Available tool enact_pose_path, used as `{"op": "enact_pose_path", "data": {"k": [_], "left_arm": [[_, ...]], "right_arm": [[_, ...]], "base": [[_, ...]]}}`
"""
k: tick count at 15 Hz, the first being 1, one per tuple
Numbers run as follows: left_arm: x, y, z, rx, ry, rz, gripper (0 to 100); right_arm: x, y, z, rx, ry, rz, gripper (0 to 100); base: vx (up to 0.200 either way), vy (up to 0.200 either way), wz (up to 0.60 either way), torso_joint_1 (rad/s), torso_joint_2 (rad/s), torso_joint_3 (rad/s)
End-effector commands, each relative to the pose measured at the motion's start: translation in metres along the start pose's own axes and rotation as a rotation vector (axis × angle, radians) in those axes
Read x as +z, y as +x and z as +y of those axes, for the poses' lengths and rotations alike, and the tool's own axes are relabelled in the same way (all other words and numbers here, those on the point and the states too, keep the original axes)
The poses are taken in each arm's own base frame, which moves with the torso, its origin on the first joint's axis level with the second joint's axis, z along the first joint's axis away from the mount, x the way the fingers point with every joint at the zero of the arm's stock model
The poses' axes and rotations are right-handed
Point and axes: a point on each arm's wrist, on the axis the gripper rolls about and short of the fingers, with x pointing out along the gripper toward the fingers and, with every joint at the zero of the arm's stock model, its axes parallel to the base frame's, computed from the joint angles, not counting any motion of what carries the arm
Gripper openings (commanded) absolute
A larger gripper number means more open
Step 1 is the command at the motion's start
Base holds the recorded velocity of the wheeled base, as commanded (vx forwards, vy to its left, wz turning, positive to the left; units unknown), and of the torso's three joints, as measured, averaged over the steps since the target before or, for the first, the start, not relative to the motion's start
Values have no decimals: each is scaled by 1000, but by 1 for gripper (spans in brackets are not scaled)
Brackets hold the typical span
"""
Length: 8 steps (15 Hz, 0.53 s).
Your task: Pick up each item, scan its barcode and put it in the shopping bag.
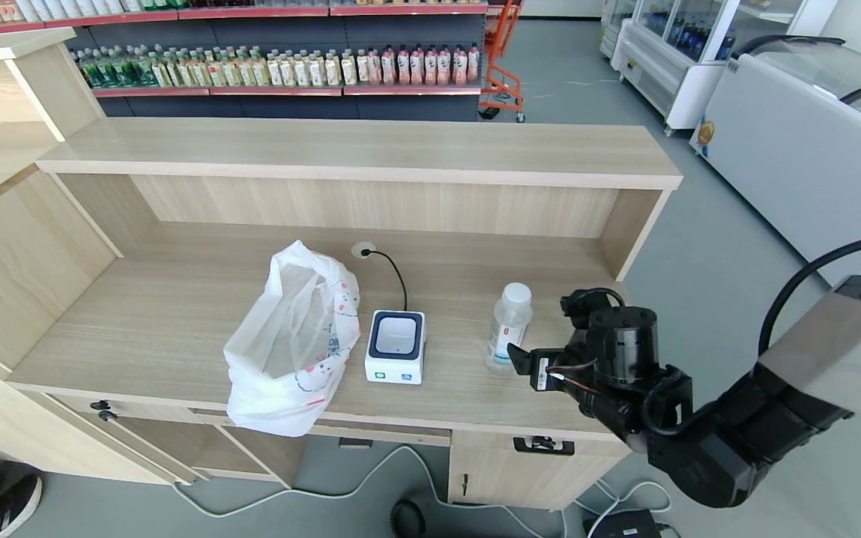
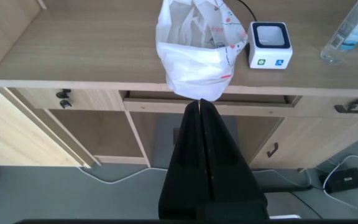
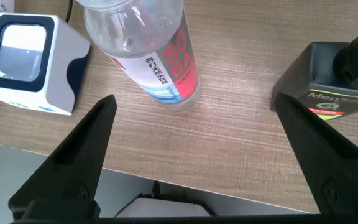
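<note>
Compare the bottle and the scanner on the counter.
The bottle is tall, round and clear with a white cap; the scanner is a low white box with a dark window on top. A black cable runs to the scanner, none to the bottle. Both stand upright on the counter.

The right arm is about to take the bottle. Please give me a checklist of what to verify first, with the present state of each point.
1. Right gripper open wide enough for the bottle: ok.
2. Bottle upright on the counter, cap on: ok.
3. Bottle inside the gripper: not ok, it stands just ahead of it.
4. Scanner window uncovered: ok.
5. Shopping bag mouth open: ok.
6. Which side of the bottle carries the barcode: cannot tell.
</note>
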Motion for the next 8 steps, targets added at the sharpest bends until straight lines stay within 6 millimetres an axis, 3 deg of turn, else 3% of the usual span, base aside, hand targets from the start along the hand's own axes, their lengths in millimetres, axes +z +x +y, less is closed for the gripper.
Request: {"op": "enact_pose_path", "data": {"k": [1,8], "left_arm": [[0,0,0,0,0,0,0],[0,0,0,0,0,0,0]], "right_arm": [[-8,8,5,8,-17,4,100],[-10,33,14,22,-118,-61,100]], "base": [[0,0,0,0,0,0],[0,0,0,0,0,0]]}}
